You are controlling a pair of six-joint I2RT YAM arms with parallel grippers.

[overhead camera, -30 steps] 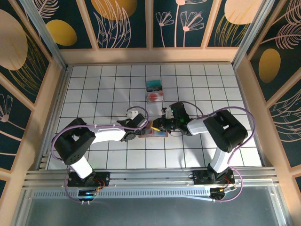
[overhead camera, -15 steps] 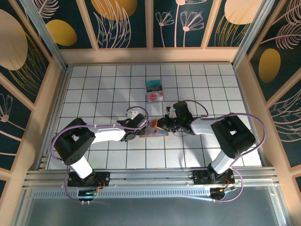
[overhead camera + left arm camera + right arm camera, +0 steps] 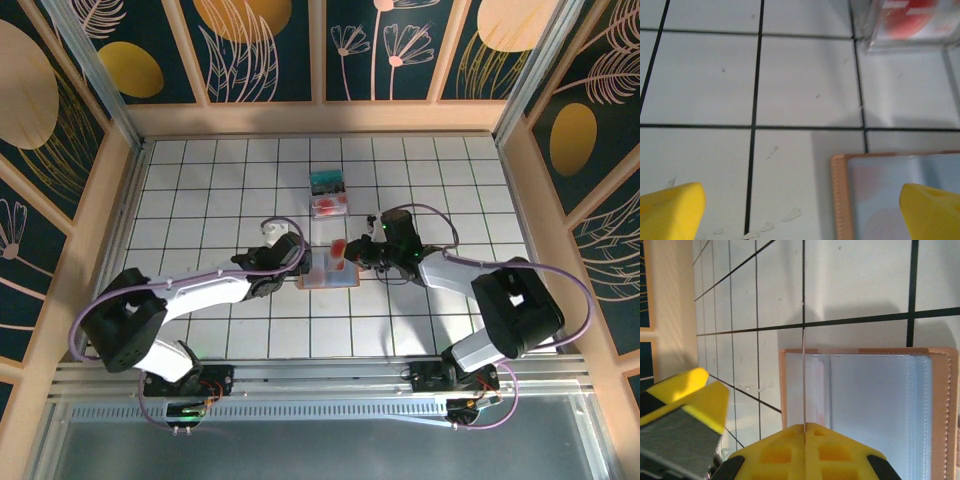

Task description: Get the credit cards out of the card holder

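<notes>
Yellow-padded, the left gripper (image 3: 802, 212) is spread wide with nothing between its fingers; one pad (image 3: 932, 210) is seen over the tan leather folding card holder (image 3: 330, 279). That holder is laid open, blue-grey inside up, on the white gridded table (image 3: 200, 180) between the grippers. Well beyond it, a teal-green plastic card (image 3: 326, 182) and a pale red-marked card (image 3: 330, 207) are in a clear plastic box. At the holder's far edge, a pale pink-white card with a red circle (image 3: 338, 250) is clamped in the right gripper (image 3: 805, 440).
</notes>
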